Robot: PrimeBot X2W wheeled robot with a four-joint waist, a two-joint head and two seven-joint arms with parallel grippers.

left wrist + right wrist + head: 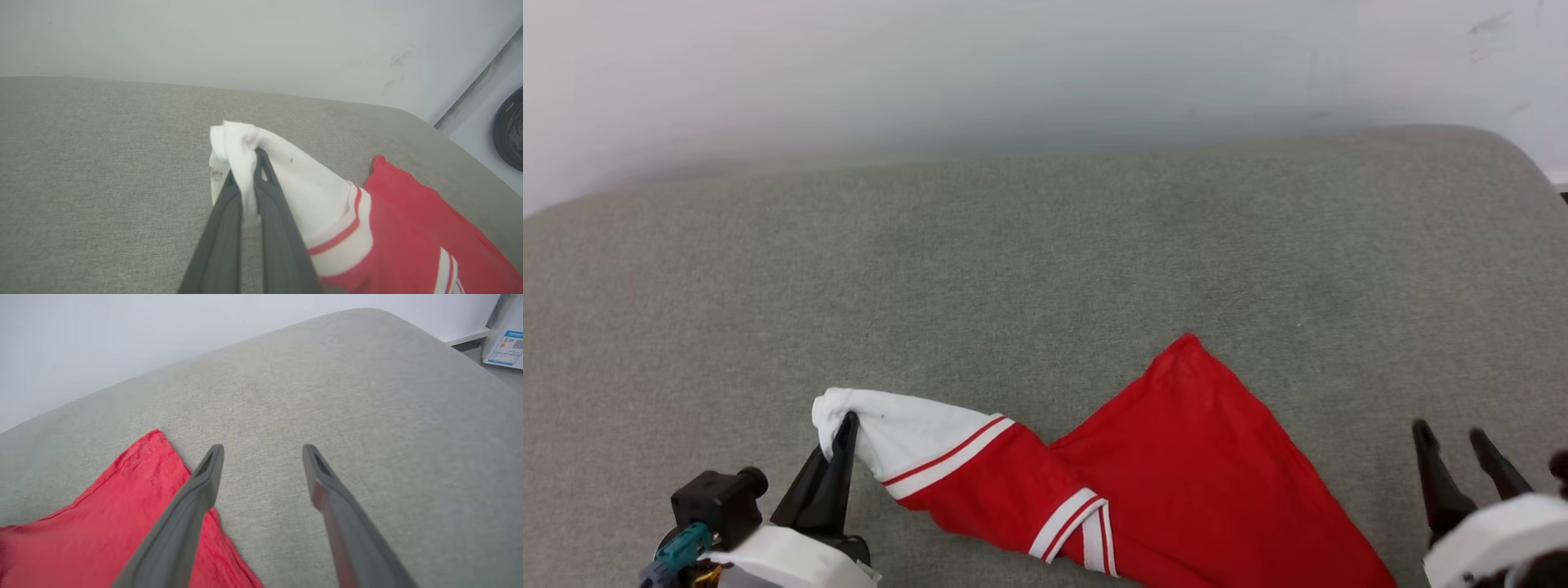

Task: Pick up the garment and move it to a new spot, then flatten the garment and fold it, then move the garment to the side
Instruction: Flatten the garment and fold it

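A grey fabric-covered table lies under both jaws, a white wall beyond them. Far right of the left jaws sits a dark round thing; far right of the right jaws, a blue-and-white label.

Place: plain indoor room, kind unclear.
Landmark: grey fabric-covered table, rounded corners.
Behind table: bare, scuffed white wall.
Past its corner: printed label on a white panel.

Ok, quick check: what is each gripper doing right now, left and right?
Left gripper: shut on the garment, at its white sleeve end.
Right gripper: open, holding nothing.
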